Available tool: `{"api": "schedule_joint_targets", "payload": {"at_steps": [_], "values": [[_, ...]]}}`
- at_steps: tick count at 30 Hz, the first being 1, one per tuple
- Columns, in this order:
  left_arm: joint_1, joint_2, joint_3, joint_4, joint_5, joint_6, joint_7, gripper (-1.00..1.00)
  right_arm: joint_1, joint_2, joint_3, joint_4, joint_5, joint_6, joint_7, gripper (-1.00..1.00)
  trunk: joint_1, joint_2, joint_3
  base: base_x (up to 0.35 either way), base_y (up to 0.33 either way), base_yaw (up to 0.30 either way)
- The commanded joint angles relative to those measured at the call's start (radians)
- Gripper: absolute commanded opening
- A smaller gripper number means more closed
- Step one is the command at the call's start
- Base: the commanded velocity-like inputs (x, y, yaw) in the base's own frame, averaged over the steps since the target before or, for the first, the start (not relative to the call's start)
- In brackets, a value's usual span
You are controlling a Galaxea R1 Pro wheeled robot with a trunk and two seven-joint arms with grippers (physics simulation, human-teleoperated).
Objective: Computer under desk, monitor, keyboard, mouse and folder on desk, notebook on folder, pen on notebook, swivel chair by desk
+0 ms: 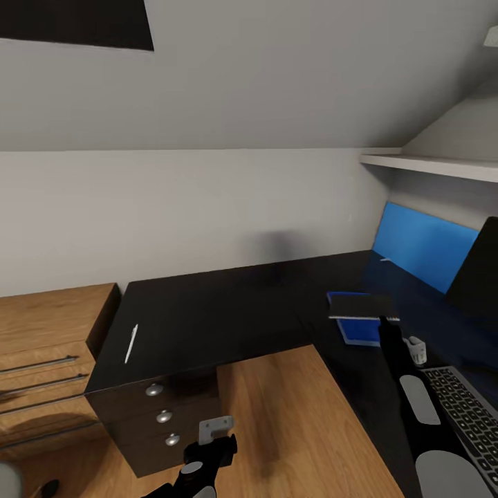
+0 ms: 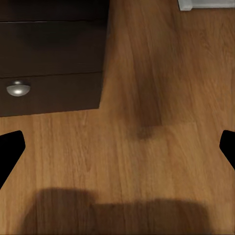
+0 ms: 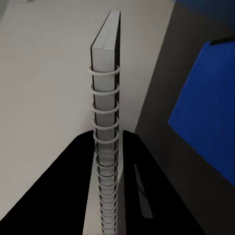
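My right gripper point(image 1: 382, 322) is shut on the thin dark grey notebook point(image 1: 363, 305), holding it just above the bright blue folder point(image 1: 360, 332), which lies on the black desk point(image 1: 228, 311). In the right wrist view the notebook point(image 3: 105, 98) stands edge-on with its wire spiral between my fingers, and the folder point(image 3: 208, 110) is beside it. The white pen point(image 1: 131, 344) lies near the desk's left end. The keyboard point(image 1: 470, 413) and the monitor point(image 1: 478, 273) sit at the right. My left gripper point(image 1: 216, 434) hangs open low over the floor, its fingertips point(image 2: 10, 147) spread wide apart.
An oak drawer unit point(image 1: 41, 353) stands left of the desk. A dark drawer block with round knobs point(image 1: 159, 415) sits under the desk's left end, also close to my left gripper point(image 2: 18, 88). A blue back panel point(image 1: 422, 252) and a white shelf point(image 1: 436, 164) are at the right.
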Motion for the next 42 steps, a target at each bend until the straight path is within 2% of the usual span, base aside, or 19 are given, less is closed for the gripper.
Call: {"api": "schedule_joint_targets", "payload": {"at_steps": [1, 8, 11, 13, 17, 27, 34, 42], "values": [[-0.001, 0.001, -0.003, -0.002, 0.001, 0.005, 0.006, 1.00, -0.001, 0.000, -0.001, 0.001, -0.014, 0.006, 0.010, -1.00, 0.000, -0.001, -0.001, 0.000, 0.000, -0.023], [-0.001, 0.001, -0.003, -0.002, 0.001, 0.006, 0.006, 1.00, -0.001, 0.002, -0.003, 0.001, -0.024, 0.015, 0.008, -1.00, 0.000, -0.001, -0.001, 0.000, 0.000, -0.006], [-0.001, -0.011, -0.020, -0.019, -0.004, 0.005, 0.009, 1.00, -0.001, 0.006, -0.014, -0.016, -0.038, 0.019, -0.012, -1.00, 0.000, -0.001, -0.001, 0.000, 0.000, 0.000], [-0.001, -0.012, -0.031, -0.030, -0.004, 0.006, 0.009, 1.00, -0.001, 0.007, -0.013, -0.016, -0.033, 0.018, -0.023, -1.00, 0.000, -0.001, -0.001, 0.000, 0.000, 0.000], [-0.001, -0.011, -0.042, -0.041, 0.000, 0.014, 0.007, 1.00, 0.000, 0.000, -0.007, -0.014, -0.018, 0.016, -0.001, -1.00, 0.000, -0.001, -0.001, 0.000, 0.000, 0.000], [-0.001, -0.010, -0.046, -0.049, 0.002, 0.015, 0.006, 1.00, -0.001, 0.002, -0.009, -0.013, -0.017, 0.010, 0.001, -1.00, 0.000, -0.001, -0.001, 0.000, 0.000, -0.005], [-0.001, -0.010, -0.046, -0.051, 0.002, 0.015, 0.006, 1.00, 0.000, 0.003, -0.010, -0.013, -0.018, 0.009, -0.007, -1.00, 0.000, -0.001, -0.001, 0.000, 0.000, -0.194], [-0.001, -0.010, -0.046, -0.051, 0.002, 0.014, 0.006, 1.00, 0.000, 0.004, -0.009, -0.011, -0.019, 0.011, -0.007, -1.00, 0.000, -0.001, -0.001, 0.000, 0.000, -0.028]]}}
